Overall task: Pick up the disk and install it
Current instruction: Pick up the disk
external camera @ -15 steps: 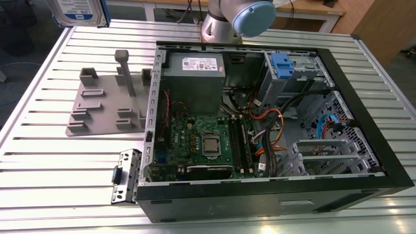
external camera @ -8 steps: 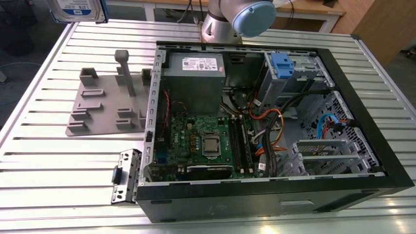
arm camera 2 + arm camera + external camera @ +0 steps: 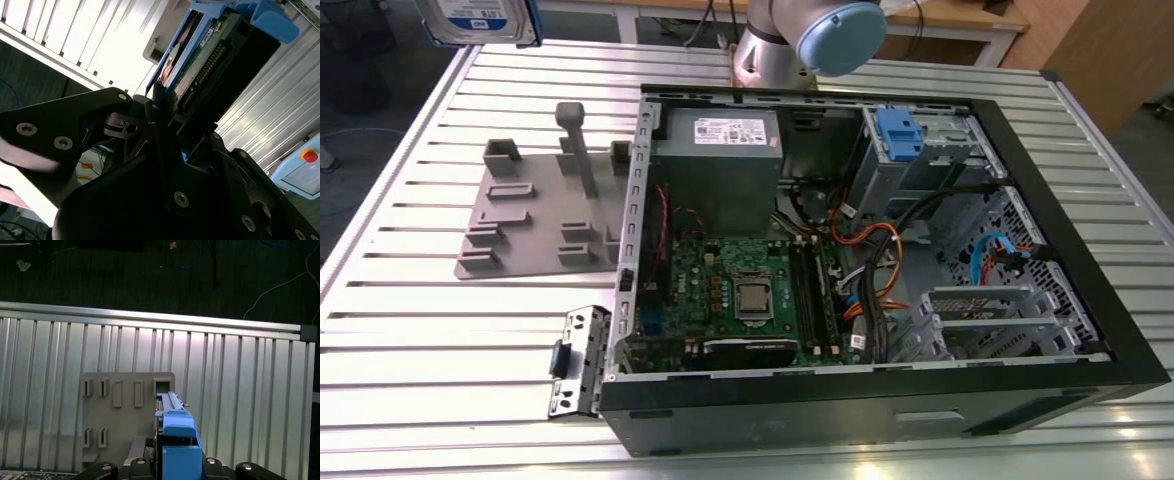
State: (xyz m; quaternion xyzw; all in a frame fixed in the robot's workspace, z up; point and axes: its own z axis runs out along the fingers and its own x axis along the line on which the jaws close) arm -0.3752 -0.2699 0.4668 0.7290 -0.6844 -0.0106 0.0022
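The exterior view looks steeply down from high and well back on the ribbed aluminium counter (image 3: 400, 330). The open black computer case (image 3: 854, 420) sits central, and the grey plastic slotted stand (image 3: 520, 225) is beside the case on the exterior view's left. The first wrist view faces straight down on that stand (image 3: 120, 440) and the counter from well above, past the flat silver disk with blue plastic rails (image 3: 175, 425). The second wrist view sits tight against the black pincer (image 3: 172, 117), looking along the disk to the counter's slats.
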